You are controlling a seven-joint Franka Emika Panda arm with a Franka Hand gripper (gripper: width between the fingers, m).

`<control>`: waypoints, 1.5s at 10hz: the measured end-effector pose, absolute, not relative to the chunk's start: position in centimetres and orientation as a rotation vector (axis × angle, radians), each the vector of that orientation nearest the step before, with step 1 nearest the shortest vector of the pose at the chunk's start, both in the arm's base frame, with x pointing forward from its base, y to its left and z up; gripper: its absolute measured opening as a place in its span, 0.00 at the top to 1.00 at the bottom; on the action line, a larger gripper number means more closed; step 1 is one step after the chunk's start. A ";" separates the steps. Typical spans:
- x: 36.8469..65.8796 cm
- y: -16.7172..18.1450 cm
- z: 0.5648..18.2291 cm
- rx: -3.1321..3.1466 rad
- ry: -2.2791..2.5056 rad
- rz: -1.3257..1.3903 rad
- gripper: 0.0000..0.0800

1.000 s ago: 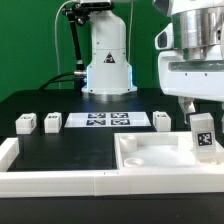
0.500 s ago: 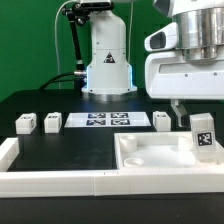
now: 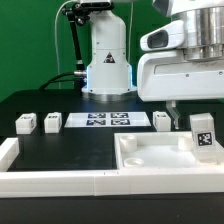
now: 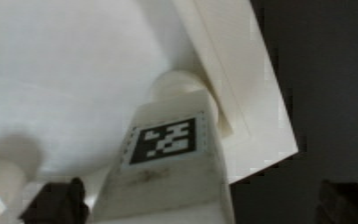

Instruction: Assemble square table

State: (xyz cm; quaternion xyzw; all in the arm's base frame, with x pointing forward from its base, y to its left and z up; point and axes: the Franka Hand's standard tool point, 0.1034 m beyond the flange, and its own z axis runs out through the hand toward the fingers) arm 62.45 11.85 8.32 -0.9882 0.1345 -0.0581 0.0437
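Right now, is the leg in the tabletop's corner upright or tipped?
Upright: the leg stands on end, taller than wide, in the tabletop's corner on the exterior view's right.

Black desk (image 3: 75, 148) underneath. Carries the marker board (image 3: 103, 121) flat toward the far side, tags facing up. Bears a long white bar (image 3: 50, 181) along the near edge, meeting a shorter white bar (image 3: 8, 150) at the exterior view's left.
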 end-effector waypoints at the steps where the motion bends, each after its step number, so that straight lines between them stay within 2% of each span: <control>1: 62.5 11.8 8.3 -3.040 0.286 -0.184 0.19; 4: 62.5 11.6 8.4 -3.054 0.167 -0.190 0.19; 5: 62.5 11.6 8.3 -3.054 0.168 -0.190 0.32; 6: 62.5 11.6 8.3 -3.054 0.168 -0.190 0.49; 7: 62.5 11.6 8.3 -3.054 0.169 -0.190 0.49; 8: 62.5 11.6 8.3 -3.054 0.169 -0.190 0.64; 12: 62.5 11.6 8.3 -3.050 0.205 -0.188 0.64; 15: 62.5 11.5 8.3 -2.996 0.546 -0.175 0.64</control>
